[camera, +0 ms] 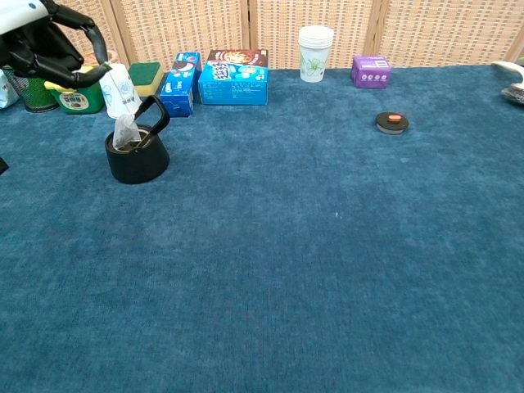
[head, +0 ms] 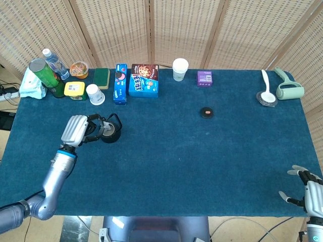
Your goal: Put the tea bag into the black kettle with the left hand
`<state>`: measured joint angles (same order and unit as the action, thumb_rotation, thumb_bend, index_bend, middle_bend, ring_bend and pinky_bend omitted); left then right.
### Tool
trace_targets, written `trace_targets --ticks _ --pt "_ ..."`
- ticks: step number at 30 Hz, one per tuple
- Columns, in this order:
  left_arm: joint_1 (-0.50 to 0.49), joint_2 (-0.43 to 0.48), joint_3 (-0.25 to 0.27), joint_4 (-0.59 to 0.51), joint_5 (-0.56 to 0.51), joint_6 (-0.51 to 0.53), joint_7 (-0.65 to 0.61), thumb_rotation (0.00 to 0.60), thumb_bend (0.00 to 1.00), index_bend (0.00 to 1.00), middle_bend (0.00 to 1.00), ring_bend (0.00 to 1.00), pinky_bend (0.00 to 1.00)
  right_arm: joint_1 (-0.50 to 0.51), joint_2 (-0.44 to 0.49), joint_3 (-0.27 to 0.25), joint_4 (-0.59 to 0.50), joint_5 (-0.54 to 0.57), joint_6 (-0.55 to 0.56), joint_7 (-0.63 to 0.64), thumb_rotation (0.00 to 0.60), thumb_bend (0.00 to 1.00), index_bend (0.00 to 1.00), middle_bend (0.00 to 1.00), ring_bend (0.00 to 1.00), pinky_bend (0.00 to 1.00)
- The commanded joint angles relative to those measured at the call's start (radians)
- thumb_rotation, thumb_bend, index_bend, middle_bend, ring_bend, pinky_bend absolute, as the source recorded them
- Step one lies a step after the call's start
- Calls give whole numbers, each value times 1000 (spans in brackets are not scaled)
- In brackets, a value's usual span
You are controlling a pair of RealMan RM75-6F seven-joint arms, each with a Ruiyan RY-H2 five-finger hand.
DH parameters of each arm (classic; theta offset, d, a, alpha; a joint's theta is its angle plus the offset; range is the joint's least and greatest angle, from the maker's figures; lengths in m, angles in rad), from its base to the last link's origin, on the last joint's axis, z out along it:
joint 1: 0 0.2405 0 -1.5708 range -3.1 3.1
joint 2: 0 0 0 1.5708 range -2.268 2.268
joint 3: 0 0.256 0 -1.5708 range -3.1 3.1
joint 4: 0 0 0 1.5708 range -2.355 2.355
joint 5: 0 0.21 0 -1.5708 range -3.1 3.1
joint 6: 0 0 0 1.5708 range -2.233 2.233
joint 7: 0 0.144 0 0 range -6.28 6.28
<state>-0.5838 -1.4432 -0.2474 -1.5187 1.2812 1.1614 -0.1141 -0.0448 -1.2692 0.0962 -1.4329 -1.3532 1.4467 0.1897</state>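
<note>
The black kettle (head: pixel 111 134) (camera: pixel 137 157) stands at the table's left with its handle up and its lid off. A pale tea bag (camera: pixel 125 132) (head: pixel 106 129) hangs upright in the kettle's mouth, its lower end inside the rim. My left hand (head: pixel 82 130) (camera: pixel 49 51) hovers just left of the kettle, fingers curled toward it and pinching the bag's string. My right hand (head: pixel 306 190) is at the table's near right corner, fingers spread and holding nothing.
The kettle's round lid (head: pixel 206 112) (camera: pixel 392 123) lies mid-table. Behind the kettle stand a white cup (head: pixel 94 94), a yellow tub (head: pixel 74 90), blue boxes (head: pixel 143 80), a paper cup (head: pixel 180 68) and a purple box (head: pixel 204 77). A brush and roller (head: pixel 287 89) sit far right.
</note>
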Motion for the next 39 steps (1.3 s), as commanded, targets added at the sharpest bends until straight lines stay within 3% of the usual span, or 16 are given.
trace_targets --ticks 1,11,21,25,32,35,39 --pt "2 0 8 -9 6 -2 -1 600 453 594 1000 1000 949 -1 0 -1 1 -1 1 2 600 32 345 252 289 200" --pt "-5 -2 20 -36 25 -14 1 600 452 593 1000 1000 949 -6 -2 -1 11 1 3 15 600 31 345 252 289 200" --pt "-6 8 68 -52 35 -56 31 600 450 593 1000 1000 949 -7 -2 -1 19 -3 2 29 600 31 345 253 289 200" --pt "-8 30 87 -70 21 -87 74 600 394 583 1000 1000 949 -9 -1 -2 21 -5 4 32 600 32 345 253 289 200" --pt "-8 87 110 -128 -28 -141 140 600 257 228 1000 1000 949 -10 -4 -3 26 -10 8 38 600 33 340 253 289 200" --pt "-11 110 118 -152 -46 -162 162 600 246 132 1000 1000 949 -11 -5 -4 28 -13 10 40 600 33 340 253 289 200" --pt "-9 132 122 -177 -53 -166 174 600 244 83 1000 1000 949 -13 -3 -4 27 -17 14 42 600 33 340 253 289 200"
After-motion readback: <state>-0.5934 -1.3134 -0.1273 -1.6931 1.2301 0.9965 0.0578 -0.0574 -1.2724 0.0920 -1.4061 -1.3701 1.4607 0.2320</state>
